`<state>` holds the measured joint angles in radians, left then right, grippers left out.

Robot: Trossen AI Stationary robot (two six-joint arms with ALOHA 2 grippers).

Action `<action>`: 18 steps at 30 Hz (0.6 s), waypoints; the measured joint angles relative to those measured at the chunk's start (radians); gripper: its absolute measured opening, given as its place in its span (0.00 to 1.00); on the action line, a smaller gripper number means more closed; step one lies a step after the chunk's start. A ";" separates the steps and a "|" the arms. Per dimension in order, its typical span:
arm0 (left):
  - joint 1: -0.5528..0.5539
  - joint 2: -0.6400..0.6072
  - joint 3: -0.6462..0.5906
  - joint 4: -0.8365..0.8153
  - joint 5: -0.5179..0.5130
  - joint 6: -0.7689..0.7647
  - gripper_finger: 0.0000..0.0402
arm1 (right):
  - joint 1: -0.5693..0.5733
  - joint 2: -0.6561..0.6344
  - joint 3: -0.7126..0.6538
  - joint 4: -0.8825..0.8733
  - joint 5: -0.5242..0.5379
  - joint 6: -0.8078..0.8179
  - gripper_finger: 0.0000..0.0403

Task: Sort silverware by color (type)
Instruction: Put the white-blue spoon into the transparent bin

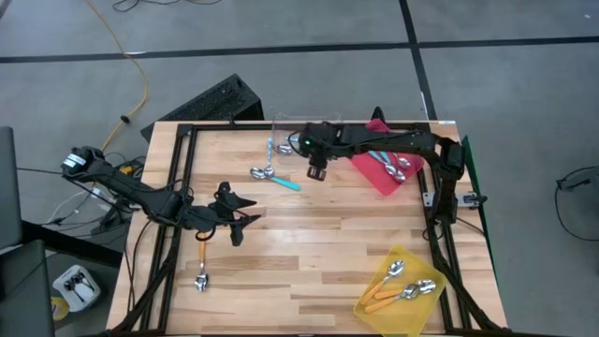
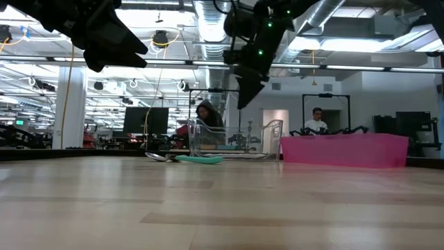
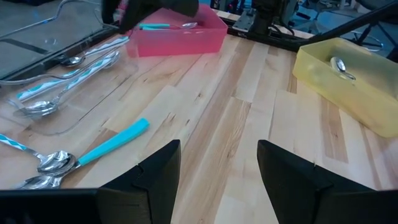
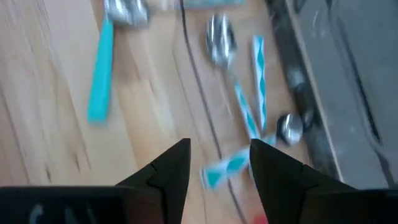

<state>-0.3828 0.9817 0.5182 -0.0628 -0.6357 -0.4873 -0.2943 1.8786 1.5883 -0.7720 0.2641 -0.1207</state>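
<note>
A teal-handled spoon (image 1: pixel 284 181) (image 3: pixel 112 142) lies flat on the table by the clear tray (image 1: pixel 278 124), its bowl beside the bowl of a light-blue striped spoon (image 3: pixel 18 145). An orange-handled spoon (image 1: pixel 201 262) lies near the left front. Light-blue striped spoons (image 4: pixel 250 115) lie in the clear tray, teal ones in the red tray (image 1: pixel 379 180), orange ones in the yellow tray (image 1: pixel 382 301). My right gripper (image 1: pixel 316 171) (image 4: pixel 214 165) hangs open and empty above the table, right of the teal spoon. My left gripper (image 1: pixel 241 225) (image 3: pixel 217 168) is open and empty, raised between the orange and teal spoons.
A black frame runs around the table's edges. The red tray (image 2: pixel 347 149) sits at the far right, the yellow tray (image 3: pixel 348 74) at the near right. Bare wood lies between the grippers and the near edge. People show in the room beyond the table.
</note>
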 joint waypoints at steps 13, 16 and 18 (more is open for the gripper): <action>0.000 0.000 0.000 0.000 0.000 0.004 0.49 | 0.000 0.008 -0.006 -0.137 0.053 0.069 0.47; 0.000 0.000 0.000 0.000 0.001 0.004 0.49 | 0.000 0.008 -0.006 -0.056 0.052 0.066 0.47; 0.000 0.000 0.000 0.000 0.001 0.001 0.49 | 0.000 0.008 -0.006 -0.006 0.052 0.056 0.47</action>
<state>-0.3828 0.9817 0.5186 -0.0628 -0.6350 -0.4859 -0.2943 1.8870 1.5818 -0.7777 0.3157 -0.0645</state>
